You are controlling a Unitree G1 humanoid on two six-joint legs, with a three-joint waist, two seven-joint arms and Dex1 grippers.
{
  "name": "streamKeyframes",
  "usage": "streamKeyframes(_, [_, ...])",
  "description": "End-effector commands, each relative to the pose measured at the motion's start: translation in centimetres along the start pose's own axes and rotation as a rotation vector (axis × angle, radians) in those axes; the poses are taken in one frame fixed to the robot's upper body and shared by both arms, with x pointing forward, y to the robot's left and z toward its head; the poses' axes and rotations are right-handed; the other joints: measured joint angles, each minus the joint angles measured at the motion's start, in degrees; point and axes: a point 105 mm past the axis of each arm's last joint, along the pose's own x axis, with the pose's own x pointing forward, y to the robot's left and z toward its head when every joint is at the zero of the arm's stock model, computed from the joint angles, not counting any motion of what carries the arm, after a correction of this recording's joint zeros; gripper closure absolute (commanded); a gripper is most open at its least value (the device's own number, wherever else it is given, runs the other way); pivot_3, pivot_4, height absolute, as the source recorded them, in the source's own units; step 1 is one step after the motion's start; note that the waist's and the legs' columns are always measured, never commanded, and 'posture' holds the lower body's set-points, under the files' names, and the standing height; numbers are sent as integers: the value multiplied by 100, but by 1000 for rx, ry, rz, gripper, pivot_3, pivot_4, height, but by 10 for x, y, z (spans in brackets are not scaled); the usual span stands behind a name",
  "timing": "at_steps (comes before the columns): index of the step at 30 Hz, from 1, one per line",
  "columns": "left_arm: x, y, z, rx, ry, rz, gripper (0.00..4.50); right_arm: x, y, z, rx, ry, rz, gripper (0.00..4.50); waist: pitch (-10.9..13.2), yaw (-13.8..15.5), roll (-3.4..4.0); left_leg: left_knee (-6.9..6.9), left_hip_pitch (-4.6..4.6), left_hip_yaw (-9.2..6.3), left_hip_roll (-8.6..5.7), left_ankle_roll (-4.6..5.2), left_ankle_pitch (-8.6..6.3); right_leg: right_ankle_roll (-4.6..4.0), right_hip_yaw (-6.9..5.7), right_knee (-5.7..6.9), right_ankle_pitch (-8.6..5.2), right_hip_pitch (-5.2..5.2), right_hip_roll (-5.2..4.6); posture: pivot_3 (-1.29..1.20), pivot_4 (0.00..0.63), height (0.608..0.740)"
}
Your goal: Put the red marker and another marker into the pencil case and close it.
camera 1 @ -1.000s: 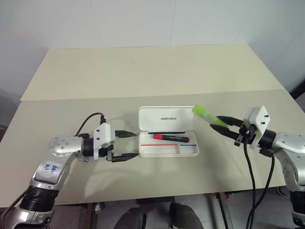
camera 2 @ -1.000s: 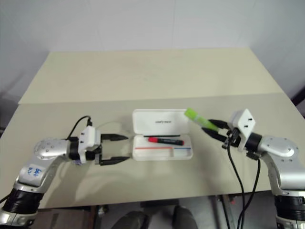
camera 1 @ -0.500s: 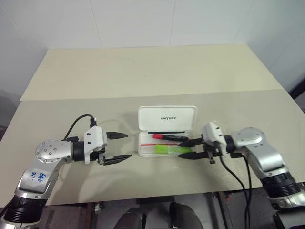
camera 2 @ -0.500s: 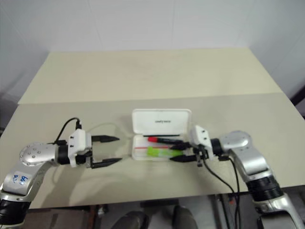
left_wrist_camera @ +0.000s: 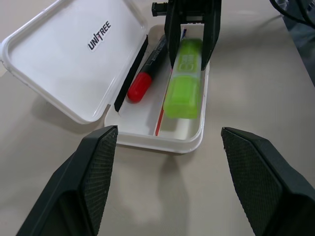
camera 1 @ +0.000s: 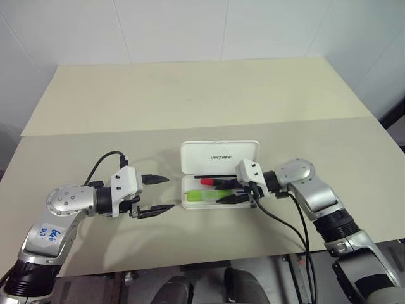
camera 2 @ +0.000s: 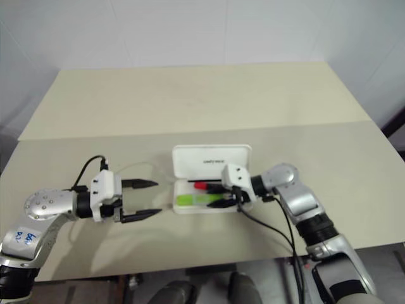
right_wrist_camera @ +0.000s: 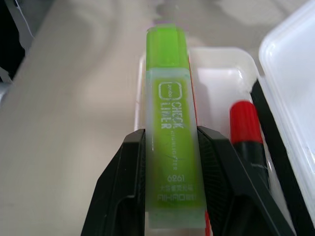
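We see the pencil case lying open near the middle of the pale worktop, its white lid tipped back with dark lettering on the inside and its tray facing up. Inside the tray, along the hinge side, lies the red marker, its red end toward our left arm and its black body running away from it. Beside it, over the front half of the tray, sits the lime-green highlighter, lined up lengthwise with the case and parallel to the red marker; whether its underside touches the tray floor we cannot tell. Our right tool reaches in over the tray from the right side, and its two black fingers pinch the highlighter by its paler end, one finger on each flat side. Our left tool hovers just beside the left end of the case, apart from it, pointing toward it with its fingers spread wide and nothing between them. A black cable loops from the left wrist above the worktop.
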Motion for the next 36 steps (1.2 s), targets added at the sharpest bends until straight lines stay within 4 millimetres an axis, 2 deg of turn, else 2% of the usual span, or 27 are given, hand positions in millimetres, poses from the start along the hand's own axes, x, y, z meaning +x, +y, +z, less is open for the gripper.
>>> streamKeyframes(1, [-3,2,13,47,-21,13,914,2,-1,3,-48,15,25,3394,0,-2,0,0,0,0,0,0,0,0,0,1,0,-1,0,0,150,740])
streamKeyframes(3, [-4,3,13,49,-21,17,914,1,-3,2,-25,9,22,3394,0,-4,0,0,0,0,0,0,0,0,1,1,0,-1,0,0,150,740])
streamKeyframes(10, [-4,5,14,53,-23,25,914,7,-12,16,-78,-42,-12,919,0,-14,0,0,1,1,2,-1,-1,-2,1,5,1,-3,1,0,150,740])
streamKeyframes(12, [-4,6,15,55,-24,27,914,8,-17,28,-92,-89,-25,160,0,-14,1,0,0,2,1,-2,-1,-2,1,7,1,-6,2,0,150,740])
streamKeyframes(13, [-4,6,15,55,-24,28,914,8,-18,34,-103,-108,-30,38,0,-17,1,0,0,2,1,-1,-1,-2,1,11,2,-8,1,0,150,740])
streamKeyframes(17, [-5,7,14,56,-20,30,914,4,-17,51,-107,-170,-7,38,1,-10,1,0,-2,2,0,-1,-1,-10,-2,21,6,-16,1,0,150,740])
streamKeyframes(20, [-6,6,13,57,-17,36,914,-8,-8,70,-101,-259,43,38,1,-11,1,0,-2,1,0,-1,-1,-15,-2,46,9,-30,0,0,150,740])
streamKeyframes(22, [-7,6,13,56,-14,42,914,-14,-3,76,-93,-288,65,38,0,-11,0,-3,-7,1,0,0,-1,-15,-2,47,9,-36,0,0,150,740])
streamKeyframes(26, [-16,2,8,29,-3,111,914,-38,11,83,-74,-347,85,38,0,-2,0,-12,-7,1,1,2,-3,-17,0,55,10,-46,-1,0,150,740])
streamKeyframes(31, [-38,0,5,-17,11,312,914,-71,3,96,-151,-471,-117,38,0,-6,-1,-28,-7,6,1,4,-4,-17,2,53,10,-54,-2,0,150,740])
streamKeyframes(34, [-53,-3,1,-37,38,442,914,-87,4,89,-159,-457,-185,38,0,5,-1,-31,-6,13,3,4,-4,-17,3,45,10,-53,-1,0,150,740])
streamKeyframes(36, [-61,-9,-4,-52,59,509,914,-98,-4,85,-168,-441,-260,38,-1,12,-3,-31,-6,17,3,4,-4,-17,4,38,10,-50,-2,0,150,740])
